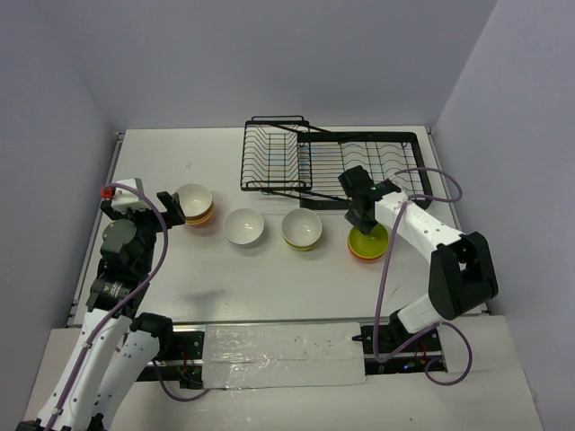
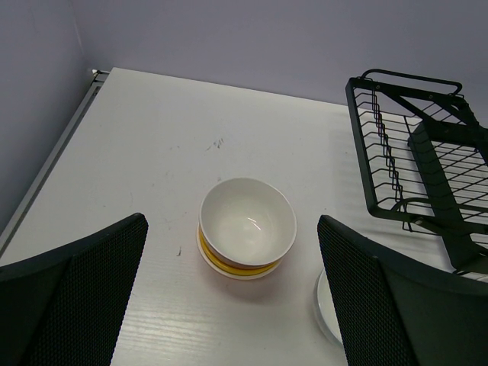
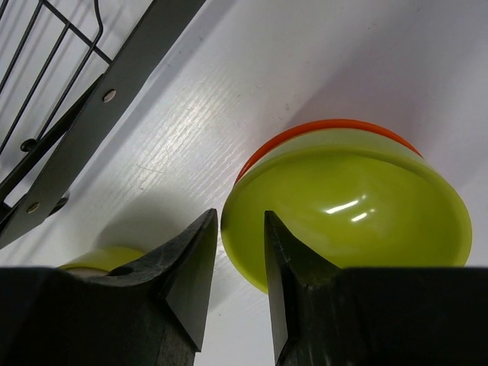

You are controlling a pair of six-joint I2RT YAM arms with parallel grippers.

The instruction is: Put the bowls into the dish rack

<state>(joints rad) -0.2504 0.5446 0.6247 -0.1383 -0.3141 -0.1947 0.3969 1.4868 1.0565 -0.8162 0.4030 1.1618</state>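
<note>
Four bowls stand in a row in front of the black dish rack (image 1: 332,162). At the right end is a lime-green bowl (image 1: 368,242) nested in an orange one. My right gripper (image 1: 359,215) is down at its rim. In the right wrist view the gripper (image 3: 240,221) stands narrowly open astride the rim of the green bowl (image 3: 351,206), one finger inside and one outside. At the left end, a white bowl (image 2: 248,225) sits on a yellow-and-orange stack, and my left gripper (image 2: 231,221) hovers wide open and empty above it.
A plain white bowl (image 1: 244,226) and a white bowl nested in a yellow-green one (image 1: 302,229) stand between the two end bowls. The rack's frame (image 3: 99,122) lies just beyond the right gripper. Walls close in the table on three sides.
</note>
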